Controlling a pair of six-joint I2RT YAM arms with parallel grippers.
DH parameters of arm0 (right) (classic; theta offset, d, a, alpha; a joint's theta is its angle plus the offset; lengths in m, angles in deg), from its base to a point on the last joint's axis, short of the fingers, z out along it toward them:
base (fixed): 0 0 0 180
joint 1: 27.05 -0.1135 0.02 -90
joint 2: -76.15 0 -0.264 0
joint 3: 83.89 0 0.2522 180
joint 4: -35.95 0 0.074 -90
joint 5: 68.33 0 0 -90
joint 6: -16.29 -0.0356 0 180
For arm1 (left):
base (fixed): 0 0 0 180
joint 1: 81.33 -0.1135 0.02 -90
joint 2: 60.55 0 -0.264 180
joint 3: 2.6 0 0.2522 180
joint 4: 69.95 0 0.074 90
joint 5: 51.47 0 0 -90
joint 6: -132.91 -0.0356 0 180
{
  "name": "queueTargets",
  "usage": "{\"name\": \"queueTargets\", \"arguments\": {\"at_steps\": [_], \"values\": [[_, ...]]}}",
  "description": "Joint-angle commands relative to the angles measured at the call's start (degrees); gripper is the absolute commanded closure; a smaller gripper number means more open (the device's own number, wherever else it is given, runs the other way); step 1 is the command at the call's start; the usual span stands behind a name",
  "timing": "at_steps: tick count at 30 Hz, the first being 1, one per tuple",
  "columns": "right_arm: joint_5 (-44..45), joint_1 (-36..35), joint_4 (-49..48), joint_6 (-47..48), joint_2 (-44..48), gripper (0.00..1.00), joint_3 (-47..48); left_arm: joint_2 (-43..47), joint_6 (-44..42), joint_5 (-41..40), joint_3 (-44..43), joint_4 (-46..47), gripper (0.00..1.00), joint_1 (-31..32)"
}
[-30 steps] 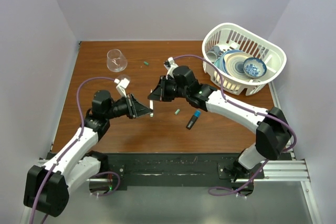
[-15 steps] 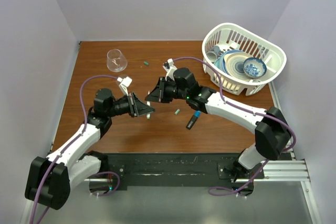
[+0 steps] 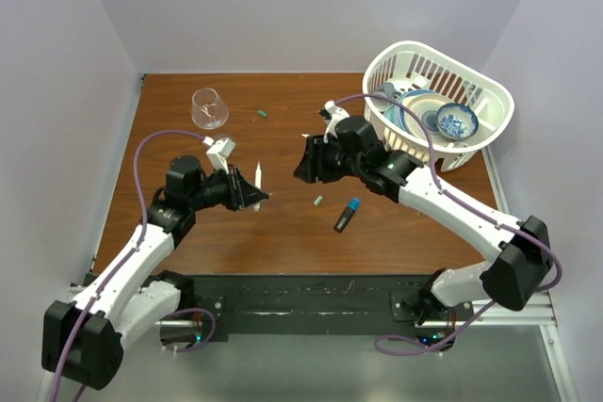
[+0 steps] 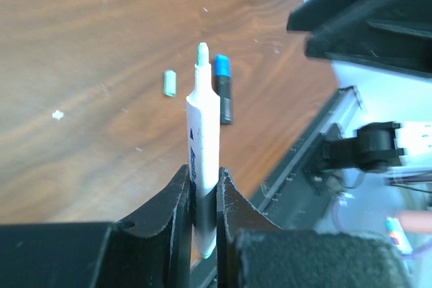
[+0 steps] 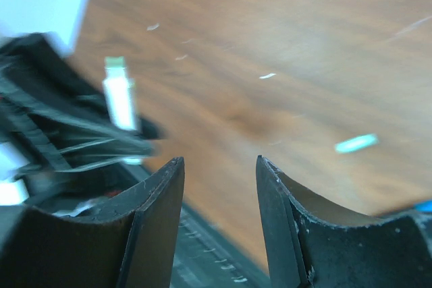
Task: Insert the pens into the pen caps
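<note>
The left claw (image 4: pixel 202 179) was pinched tight on a white pen (image 4: pixel 203 126). It gripped low on the barrel, so most of the pen stuck out past the fingertips, up off the surface (image 4: pixel 81 45). The pen's far tip looked pale green, maybe a cap sitting on it, but it was too small to be sure.

The right claw (image 5: pixel 219 164) was roughly half open with nothing between its fingers. It faced the left claw across a gap, and the pen stood out ahead of its tips.

Beyond the left claw's pen tip, a loose green cap (image 4: pixel 169 83) lay on the surface just beside a black marker (image 4: pixel 226 102) with a blue end, not touching it. A second green cap (image 3: pixel 262 113) sat well past both claws, near a glass (image 3: pixel 209 108). A basket (image 3: pixel 411 44) of dishes was behind the right claw.
</note>
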Motion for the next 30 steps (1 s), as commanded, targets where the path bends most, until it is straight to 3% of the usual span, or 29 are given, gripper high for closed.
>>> {"name": "queueTargets", "arguments": {"at_steps": [1, 2, 10, 19, 24, 27, 30], "values": [[3.4, 1.3, 6.7, 15.2, -3.2, 0.49, 2.9, 3.6, -7.7, -4.6, -2.9, -4.2, 1.0, 0.0], [2.6, 1.4, 7.5, 21.5, -4.6, 0.49, 3.5, 4.0, -8.0, -4.9, -3.0, -4.8, 1.0, 0.0], [3.4, 2.4, 17.5, 41.8, -18.1, 0.49, 9.6, 12.5, -9.7, -5.1, -3.9, -6.7, 1.0, 0.0], [1.7, 4.0, 17.9, 52.9, -23.7, 0.5, 8.9, 15.6, -9.7, -6.5, -3.6, -6.9, 1.0, 0.1], [0.7, 4.1, 12.9, 53.2, -23.7, 0.49, 8.9, 15.5, -9.7, -6.0, -3.6, -6.5, 1.0, 0.0], [5.5, 4.1, 16.3, 45.2, -27.0, 0.49, 14.0, 15.6, -9.6, -6.1, -3.5, -6.5, 1.0, 0.0], [13.6, 4.2, 23.7, 27.3, -32.6, 0.61, 22.5, 16.1, -9.5, -6.4, -3.5, -6.5, 1.0, 0.1]]}}
